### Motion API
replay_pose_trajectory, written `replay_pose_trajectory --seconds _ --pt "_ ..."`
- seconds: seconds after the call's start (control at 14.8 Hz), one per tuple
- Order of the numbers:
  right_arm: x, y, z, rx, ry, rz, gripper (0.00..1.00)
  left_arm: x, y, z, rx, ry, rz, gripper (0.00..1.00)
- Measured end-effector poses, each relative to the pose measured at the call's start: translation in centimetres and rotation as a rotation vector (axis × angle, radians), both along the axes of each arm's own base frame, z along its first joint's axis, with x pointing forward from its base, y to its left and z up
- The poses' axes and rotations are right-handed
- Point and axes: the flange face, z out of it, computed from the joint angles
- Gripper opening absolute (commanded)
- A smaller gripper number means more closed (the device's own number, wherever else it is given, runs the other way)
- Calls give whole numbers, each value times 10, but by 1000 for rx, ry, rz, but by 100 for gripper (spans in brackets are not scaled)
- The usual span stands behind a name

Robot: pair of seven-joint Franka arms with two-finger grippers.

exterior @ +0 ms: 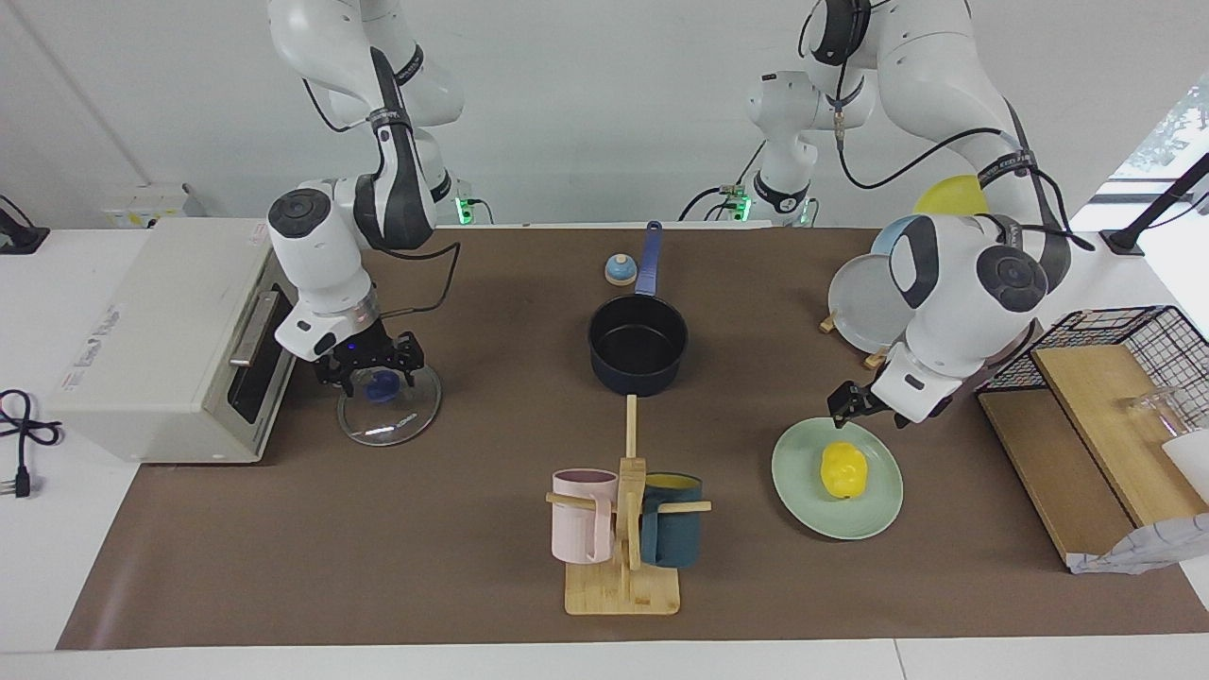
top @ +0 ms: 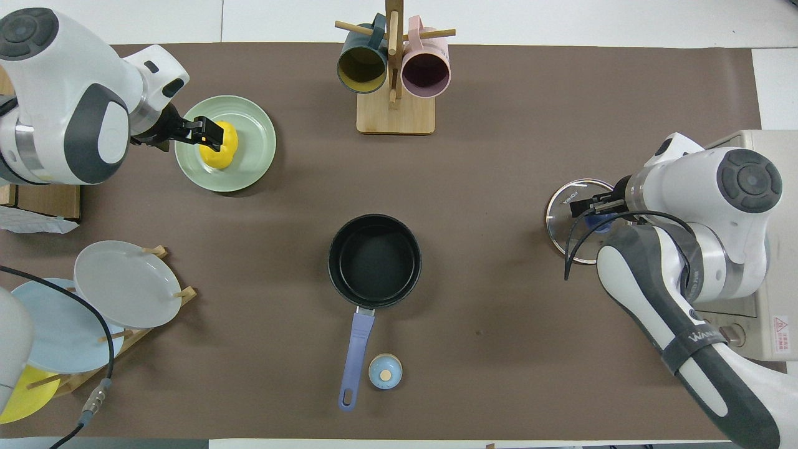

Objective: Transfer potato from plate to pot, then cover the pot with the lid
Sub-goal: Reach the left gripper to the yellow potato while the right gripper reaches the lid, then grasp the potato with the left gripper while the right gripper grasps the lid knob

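The yellow potato (exterior: 843, 469) (top: 222, 151) lies on the mint-green plate (exterior: 803, 491) (top: 257, 159) toward the left arm's end of the table. My left gripper (exterior: 864, 411) (top: 209, 133) is open and hangs just over the plate's edge and the potato, not touching it. The navy pot (exterior: 638, 378) (top: 374, 259) stands empty mid-table, its handle toward the robots. The glass lid (exterior: 397, 422) (top: 568, 218) lies flat in front of the toaster oven. My right gripper (exterior: 370, 370) (top: 595, 206) is open and low over the lid, its fingers still above the blue knob (exterior: 383, 385).
A mug tree (exterior: 623, 529) with a pink and a teal mug stands farther from the robots than the pot. A toaster oven (exterior: 161, 340) sits beside the lid. A plate rack (exterior: 874, 302), a wire basket with boards (exterior: 1096, 397) and a small blue-topped wooden knob (exterior: 620, 270) are also here.
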Motion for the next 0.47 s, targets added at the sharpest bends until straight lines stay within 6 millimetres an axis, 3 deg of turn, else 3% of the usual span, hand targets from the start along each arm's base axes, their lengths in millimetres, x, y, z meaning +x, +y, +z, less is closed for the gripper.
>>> replay_pose_trajectory --seconds 0.27,0.47 --pt "0 -6 -18 -1 6 14 100 17 -7 -44 -8 -21 -39 100" --pt "-3 -5 -30 -1 21 16 100 21 -11 -53 -12 -46 -57 100"
